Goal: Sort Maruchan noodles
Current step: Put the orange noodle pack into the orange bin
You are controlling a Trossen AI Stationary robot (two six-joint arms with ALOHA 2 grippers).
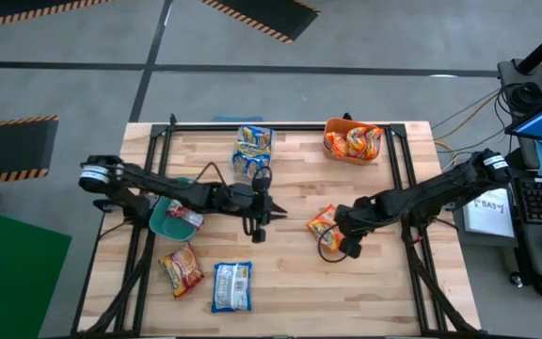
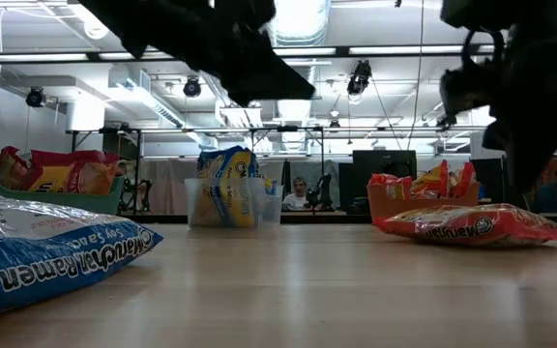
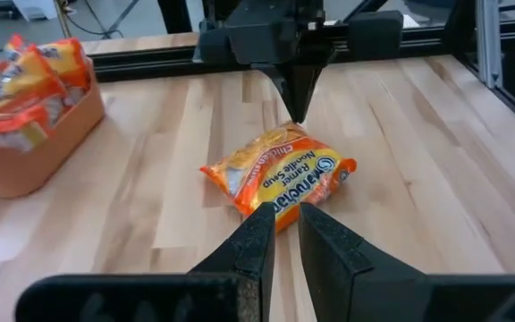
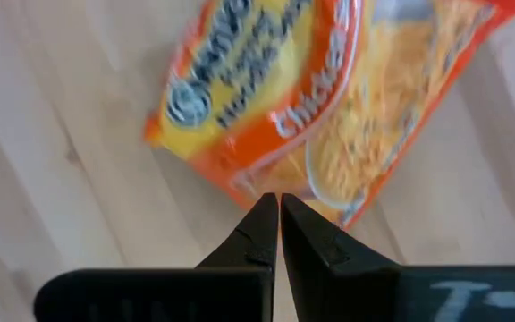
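Observation:
An orange-red Maruchan packet (image 1: 322, 224) lies flat on the wooden table right of centre; it also shows in the left wrist view (image 3: 280, 174) and the low view (image 2: 472, 224). My right gripper (image 4: 278, 204) is shut and points down at this packet's edge; the left wrist view shows it from the front (image 3: 298, 107). My left gripper (image 3: 286, 219) is shut but for a narrow gap and empty. It is moving over the table's middle (image 1: 271, 217), aimed level at the same packet and well short of it. My right gripper's shut fingertips stand at the orange-red packet's edge (image 4: 266, 183), coming from above and pointing down. The packet lies flat on the table. I cannot tell whether the fingertips touch it.
A teal bin (image 1: 161, 218) at the left holds a red-and-white packet (image 1: 184, 218). A clear bin (image 1: 252, 149) holds blue-and-yellow packets. An orange bin (image 1: 353, 141) at the far right holds orange packets. An orange packet (image 1: 180, 268) and a blue packet (image 1: 231, 285) lie near the front edge.

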